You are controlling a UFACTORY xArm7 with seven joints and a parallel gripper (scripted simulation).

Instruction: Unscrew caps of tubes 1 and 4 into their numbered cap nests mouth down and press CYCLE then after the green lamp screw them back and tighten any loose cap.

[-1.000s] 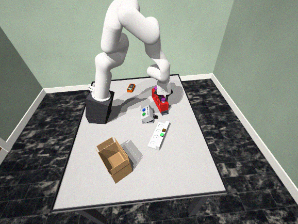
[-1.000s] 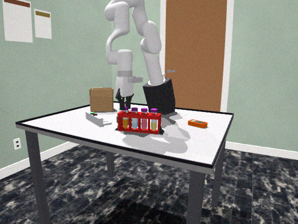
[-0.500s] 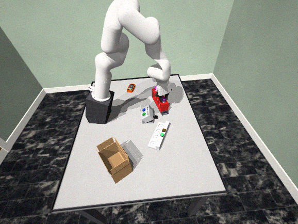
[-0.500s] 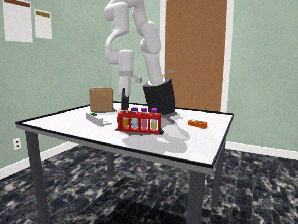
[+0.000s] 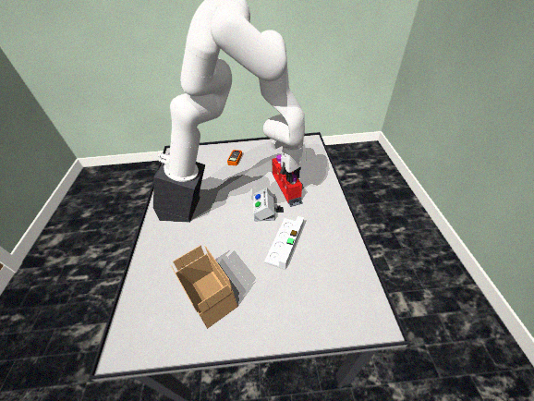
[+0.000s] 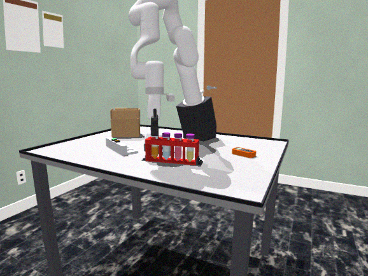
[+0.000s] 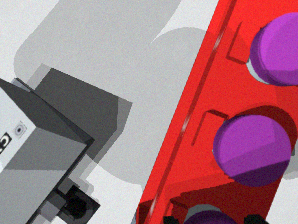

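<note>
Top view: the white arm reaches down over the red decapping station (image 5: 290,188); its gripper (image 5: 291,176) sits among the tubes; the cap tray (image 5: 277,256) lies nearby, its green lamp (image 5: 290,240) apparently lit.

Exterior view: three purple caps (image 6: 177,135) show; the gripper (image 6: 155,131) covers the fourth tube (image 6: 155,151) at the rack's left end (tube 4, I judge), its fingers clamped on that tube's cap.

Wrist view: the gripped cap (image 7: 210,218) peeks in at the bottom edge; two neighbouring caps are above it.

Risk: turning off-axis could cross-thread the cap; a slipping grip could leave it loose.
</note>
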